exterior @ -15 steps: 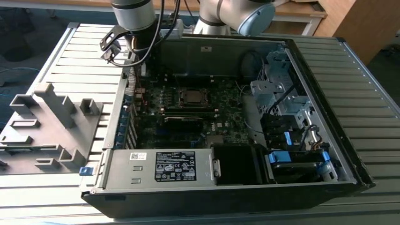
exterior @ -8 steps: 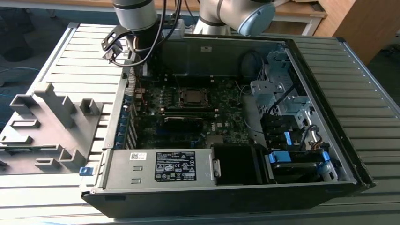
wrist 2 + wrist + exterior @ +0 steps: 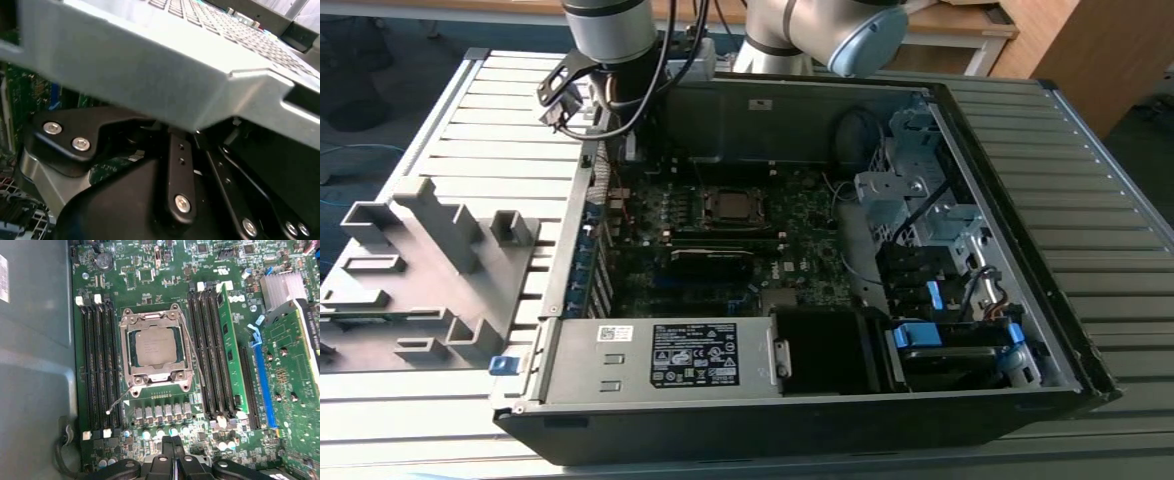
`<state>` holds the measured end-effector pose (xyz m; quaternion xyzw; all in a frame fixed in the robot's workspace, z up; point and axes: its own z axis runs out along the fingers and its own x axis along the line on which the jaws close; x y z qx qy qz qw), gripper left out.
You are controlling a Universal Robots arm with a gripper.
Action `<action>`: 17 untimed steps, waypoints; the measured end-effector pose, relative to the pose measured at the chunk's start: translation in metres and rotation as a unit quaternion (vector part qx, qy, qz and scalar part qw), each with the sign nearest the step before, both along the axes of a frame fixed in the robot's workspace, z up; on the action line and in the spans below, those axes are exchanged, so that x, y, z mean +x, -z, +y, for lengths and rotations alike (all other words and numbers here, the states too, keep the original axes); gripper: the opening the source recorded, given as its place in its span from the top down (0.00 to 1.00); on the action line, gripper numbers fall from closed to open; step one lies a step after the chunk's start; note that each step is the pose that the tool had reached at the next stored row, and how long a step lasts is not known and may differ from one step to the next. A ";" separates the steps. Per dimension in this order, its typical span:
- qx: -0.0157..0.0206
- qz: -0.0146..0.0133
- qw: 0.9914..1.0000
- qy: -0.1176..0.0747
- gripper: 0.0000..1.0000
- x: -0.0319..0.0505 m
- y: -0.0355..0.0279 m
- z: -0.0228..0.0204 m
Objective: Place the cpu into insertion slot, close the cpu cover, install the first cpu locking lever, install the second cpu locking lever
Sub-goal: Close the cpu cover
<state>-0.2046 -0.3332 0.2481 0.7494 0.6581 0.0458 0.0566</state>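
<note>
The black links of the gripper (image 3: 170, 466) lie nearest to the lens in the first wrist view. They hang over the edge of the motherboard (image 3: 125, 290), where a row of small silvery parts (image 3: 160, 412) stands. The tool is shut and holds nothing. It touches none of the task's things.

Just behind that row lies the insertion slot (image 3: 131, 356), about in the middle of the board. The cpu (image 3: 156, 344) sits flat inside it. Its grey top shows through the cut-out of the cpu cover (image 3: 150, 321), which lies down over the chip. So we judge the first two steps as done.

The levers seem to be what is left. One wire lever (image 3: 119, 401) sticks out slanted from a corner of the socket toward the black memory slots (image 3: 97, 365). The second wire lever (image 3: 192, 352) runs a little slanted along the opposite side; the wire is thin, so possibly this one is hooked.

Further out, a green memory stick (image 3: 229, 350) stands near that second lever, then a blue slot (image 3: 264, 385), an expansion card (image 3: 295, 380) and a finned heat sink (image 3: 282, 287). These crowd one side of the socket, and the grey case wall (image 3: 35, 365) closes the other.

In the exterior view the computer case (image 3: 787, 430) lies open on the slatted table (image 3: 1107, 140). The arm (image 3: 607, 40) stands above its far corner at the exterior view's left, well apart from the socket.
</note>
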 end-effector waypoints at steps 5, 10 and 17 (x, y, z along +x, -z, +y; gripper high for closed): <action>0.000 0.000 1.000 0.000 0.89 0.0001 -0.0074 0.0000; 0.000 0.008 1.000 0.000 0.89 0.0007 -0.0074 0.0000; 0.000 0.011 1.000 0.000 0.89 0.0015 -0.0074 -0.0001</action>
